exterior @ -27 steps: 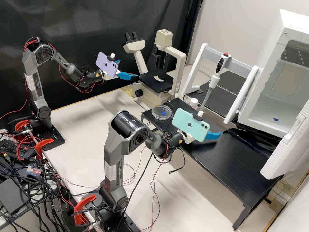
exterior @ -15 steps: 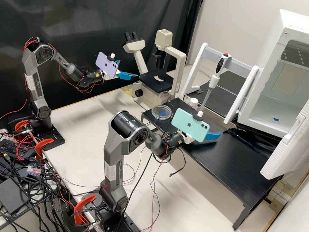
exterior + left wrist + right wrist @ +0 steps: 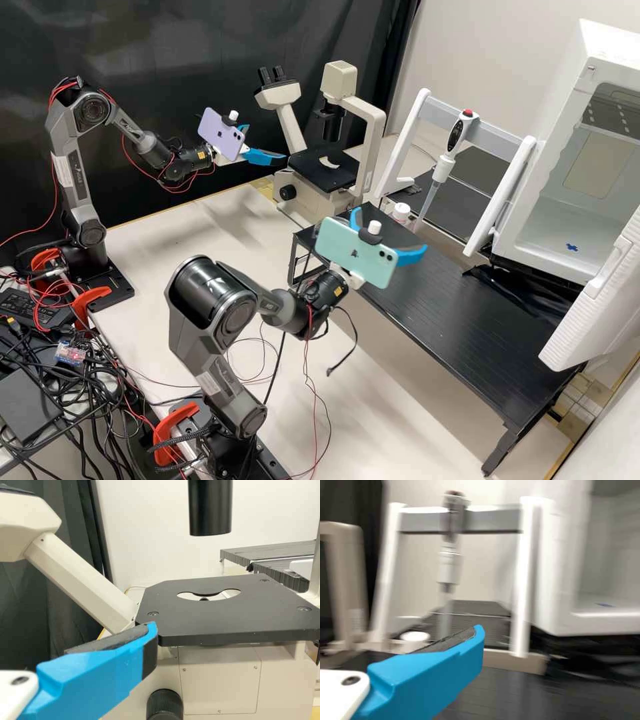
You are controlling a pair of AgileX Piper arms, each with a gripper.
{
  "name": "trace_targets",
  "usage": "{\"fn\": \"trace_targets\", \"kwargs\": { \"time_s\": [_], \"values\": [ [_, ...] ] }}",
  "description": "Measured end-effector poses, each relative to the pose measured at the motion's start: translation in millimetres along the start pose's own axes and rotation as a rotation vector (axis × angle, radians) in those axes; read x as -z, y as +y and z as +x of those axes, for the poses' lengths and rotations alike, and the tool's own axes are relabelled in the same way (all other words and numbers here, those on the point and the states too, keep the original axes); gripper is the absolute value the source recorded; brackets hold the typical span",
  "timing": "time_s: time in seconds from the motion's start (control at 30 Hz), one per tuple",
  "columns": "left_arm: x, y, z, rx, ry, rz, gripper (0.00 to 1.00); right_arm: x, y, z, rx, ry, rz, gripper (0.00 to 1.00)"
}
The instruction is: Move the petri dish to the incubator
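Although the white, box-shaped incubator [image 3: 603,53] stands open, its ribbed white door [image 3: 600,300] swung aside, the transfer appears to be at an early stage, with neither a grasp nor a delivery in evidence. A blue cross-shaped marker [image 3: 572,247] lies on the chamber floor and probably indicates the deposit site.

Right gripper [image 3: 390,229]: blue fingers spread well apart, nothing visible between them; held above the long black ribbed platform [image 3: 467,333], towards its end nearest the cream microscope with a black stage [image 3: 290,127]. Left gripper [image 3: 267,142]: fingers likewise parted, unloaded, beside that microscope; no part in the transfer seems to be required of it.

Petri dish: exact position cannot be established. It may lie at the platform's corner near the microscope, behind the turquoise rectangular phone [image 3: 353,252] mounted on the right arm; the open fingers nearby would suit an approach to it.

Completed: access to the chamber, since the doorway is unobstructed by the door. Outstanding, as judged from this arrangement: closing on the dish, lifting it level, carrying it along the platform past the white-and-grey pipette [image 3: 442,170] on its stand, setting it down inside, and releasing it.
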Motion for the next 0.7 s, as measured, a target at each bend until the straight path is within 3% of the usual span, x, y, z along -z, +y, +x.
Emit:
{"fn": "trace_targets", "kwargs": {
  "time_s": [0.13, 0.27, 0.7],
  "values": [
    [0.0, 0.0, 0.0, 0.000, 0.000, 0.000, 1.00, 13.4, -20.4, -6.4, 0.088, 0.066, -0.026, 1.00],
    [0.0, 0.0, 0.0, 0.000, 0.000, 0.000, 1.00, 18.2, -33.9, -6.6, 0.132, 0.085, -0.030, 1.00],
    [0.0, 0.0, 0.0, 0.000, 0.000, 0.000, 1.00, 1.9, -72.0, 14.1, 0.255, -0.002, -0.024, 1.00]
  ]
}}
